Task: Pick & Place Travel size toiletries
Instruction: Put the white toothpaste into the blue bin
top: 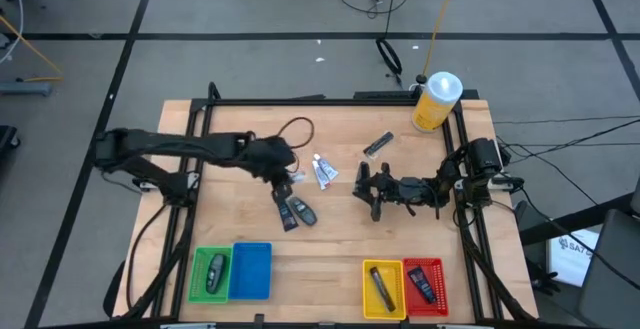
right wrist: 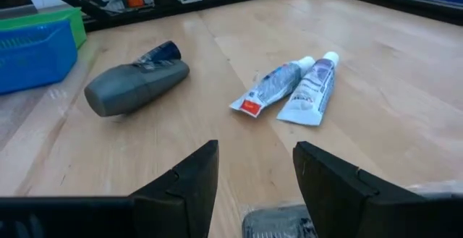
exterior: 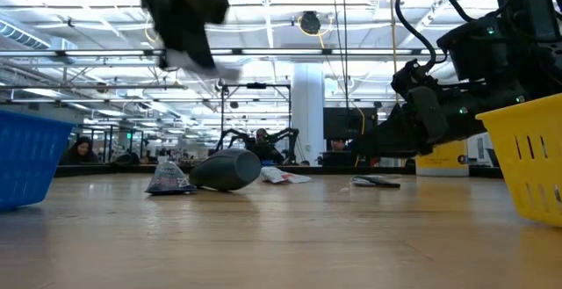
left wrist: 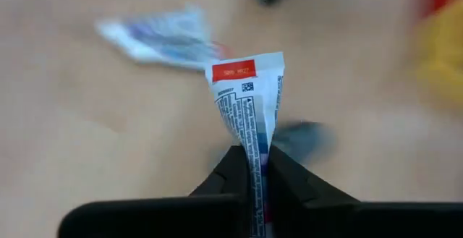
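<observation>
My left gripper (top: 292, 179) is shut on a white-and-blue small tube (left wrist: 246, 100) and hangs above the table's middle, high in the low view (exterior: 195, 56). Two more white-and-blue tubes (top: 322, 172) lie flat side by side on the table just to its right. A dark grey oval mini bottle and a dark squeeze tube lie nearer the front edge, and one of them (right wrist: 134, 86) lies on its side in the right wrist view. A slim dark tube (top: 378, 146) lies toward the far edge. My right gripper (top: 365, 194) is open, low over the table right of centre and pointing left toward the tubes (right wrist: 289, 90). My left gripper pinches the tube between its two fingers (left wrist: 289, 184), which grip the narrow part of its body (left wrist: 255, 155) from either side. The flat crimped end with the red label (left wrist: 242, 70) points away from the gripper. The tube is lifted clear of the table (exterior: 204, 61).
Four bins stand along the near edge: green (top: 210, 274), blue (top: 251, 270), yellow (top: 383, 289) and red (top: 425, 285); all but the blue one hold a dark item. A large yellow bottle with white cap (top: 436, 101) stands at the far right corner. A dark cable (top: 295, 129) loops behind the left arm.
</observation>
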Tool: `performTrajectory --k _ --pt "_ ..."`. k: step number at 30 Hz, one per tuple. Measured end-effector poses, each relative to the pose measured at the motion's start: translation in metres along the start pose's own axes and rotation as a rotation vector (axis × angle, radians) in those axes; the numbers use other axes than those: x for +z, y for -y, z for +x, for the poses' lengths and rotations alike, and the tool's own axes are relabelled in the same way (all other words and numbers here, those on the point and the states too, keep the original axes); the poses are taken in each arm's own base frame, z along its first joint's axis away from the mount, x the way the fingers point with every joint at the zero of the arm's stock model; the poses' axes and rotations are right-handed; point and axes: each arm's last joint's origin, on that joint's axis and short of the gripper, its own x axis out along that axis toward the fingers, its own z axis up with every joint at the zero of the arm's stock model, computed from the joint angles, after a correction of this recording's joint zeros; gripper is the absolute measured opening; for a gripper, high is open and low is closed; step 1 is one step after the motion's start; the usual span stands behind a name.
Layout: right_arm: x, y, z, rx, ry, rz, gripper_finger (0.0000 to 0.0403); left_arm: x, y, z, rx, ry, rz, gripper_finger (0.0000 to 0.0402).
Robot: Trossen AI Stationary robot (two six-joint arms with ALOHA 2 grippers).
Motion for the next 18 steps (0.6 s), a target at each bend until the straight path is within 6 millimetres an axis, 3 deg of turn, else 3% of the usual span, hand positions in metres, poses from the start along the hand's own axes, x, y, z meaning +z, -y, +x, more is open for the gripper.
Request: performTrajectory --k 3,8,13,18 --pt "0.002 0.0 0.0 0.003 0.022 -0.008 0.0171 -0.013 0.029 -0.021 -0.102 -0.061 -0.212 0.0033" --pt "0.009 -0.001 0.0 0.013 0.091 -0.039 0.0171 -0.056 0.081 -0.029 -0.093 -0.104 -0.404 0.0028" --pt "0.013 0.007 0.003 -0.021 0.109 -0.016 0.0171 -0.108 0.126 -0.023 -0.061 -0.174 -0.61 0.0011" --pt "0.018 0.007 0.009 -0.025 0.134 0.009 0.0171 -0.147 0.147 -0.01 0.031 -0.231 -0.797 0.0023"
